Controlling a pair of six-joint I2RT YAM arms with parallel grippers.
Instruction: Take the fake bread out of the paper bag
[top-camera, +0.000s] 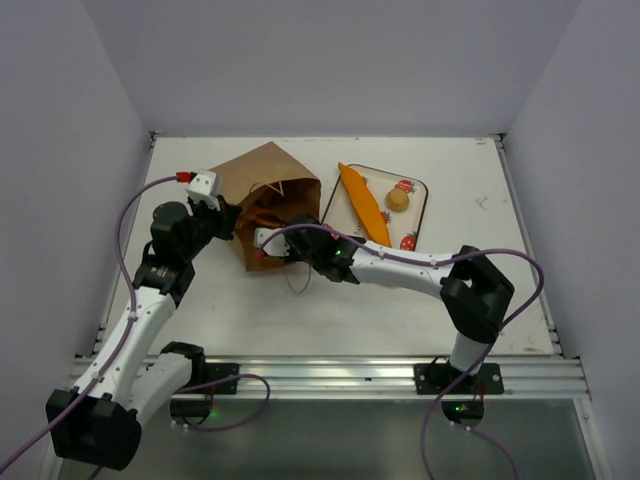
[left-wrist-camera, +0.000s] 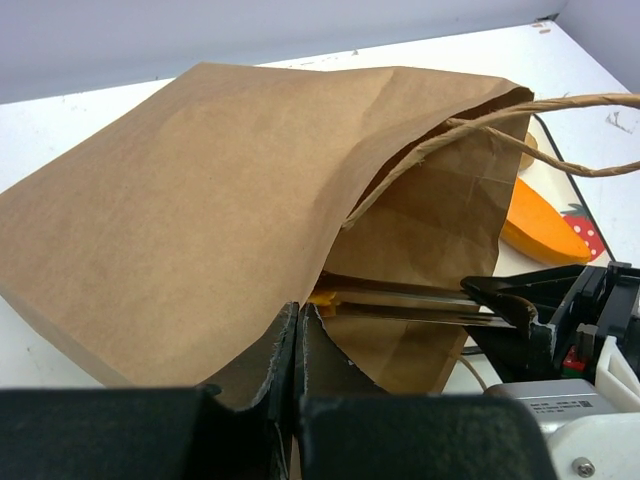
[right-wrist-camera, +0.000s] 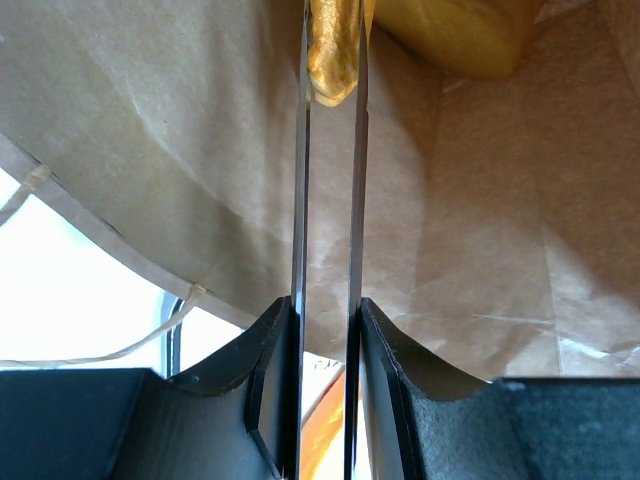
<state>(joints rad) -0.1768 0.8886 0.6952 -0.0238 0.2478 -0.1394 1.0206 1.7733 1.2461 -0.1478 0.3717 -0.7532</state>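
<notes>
Pinching the upper lip of the bag (top-camera: 265, 190) flat with the left gripper (left-wrist-camera: 298, 335), clamped shut on the paper. Reaching deep inside with the right gripper (right-wrist-camera: 333, 30), long fingers closed on a golden bread piece (right-wrist-camera: 335, 70) beside a bigger loaf (right-wrist-camera: 450, 35). Best to draw straight back along the bag, low and slow, clear of the handle (left-wrist-camera: 560, 100), then set down on the tray (top-camera: 418, 215) by the baguette (top-camera: 363, 203) and roll (top-camera: 398, 199)

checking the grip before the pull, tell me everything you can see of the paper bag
Brown kraft bag, creased, lying on its side on the table, mouth gaping toward the arms, twisted string handles hanging loose. Left jaws pinch its mouth edge; right jaws reach inside, shut on a golden bread piece.
</notes>
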